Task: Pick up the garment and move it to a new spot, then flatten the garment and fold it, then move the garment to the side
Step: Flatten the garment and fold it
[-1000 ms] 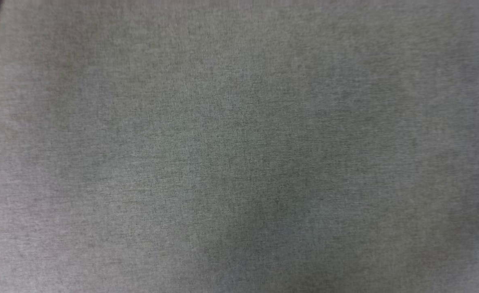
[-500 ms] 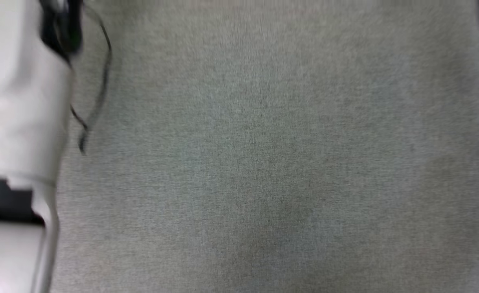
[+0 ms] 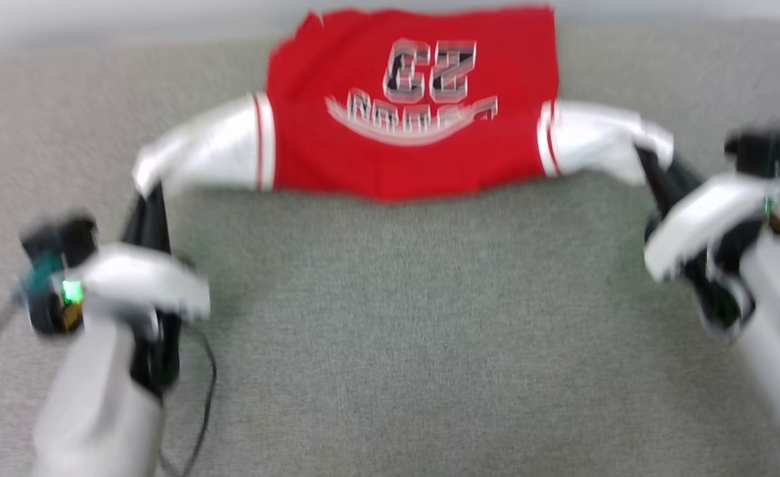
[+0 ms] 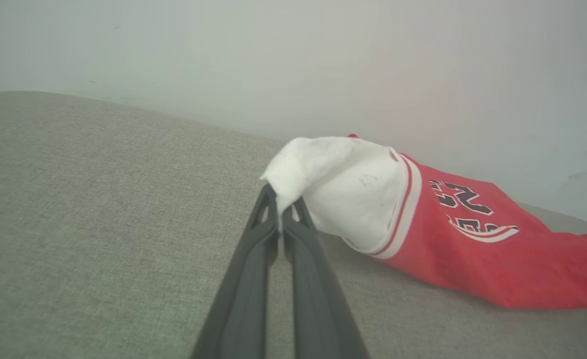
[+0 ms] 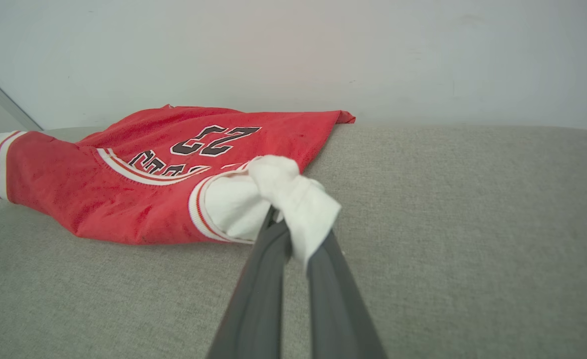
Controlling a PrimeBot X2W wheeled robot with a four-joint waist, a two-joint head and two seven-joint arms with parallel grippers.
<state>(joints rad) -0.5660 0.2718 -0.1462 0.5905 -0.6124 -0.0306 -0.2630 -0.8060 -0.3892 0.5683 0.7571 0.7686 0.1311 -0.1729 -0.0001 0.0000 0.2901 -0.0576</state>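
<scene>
Head view motion-blurred — wrist views sharp (soft, even light).

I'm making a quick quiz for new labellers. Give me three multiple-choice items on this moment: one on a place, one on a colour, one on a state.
1. Where do the left gripper and the right gripper grip the garment?
A. Both at the collar
B. One at each white sleeve
C. Both at the bottom hem

2. What colour is the garment's body?
A. Red
B. Blue
C. Green

3. How are the two grippers?
A. Both open
B. One open, one shut
C. Both shut on cloth

Answers:
1 B: each wrist view shows its gripper pinching a white sleeve end.
2 A: the body between the sleeves is red in every view.
3 C: in both wrist views, the gripper is closed on the fabric.
</scene>
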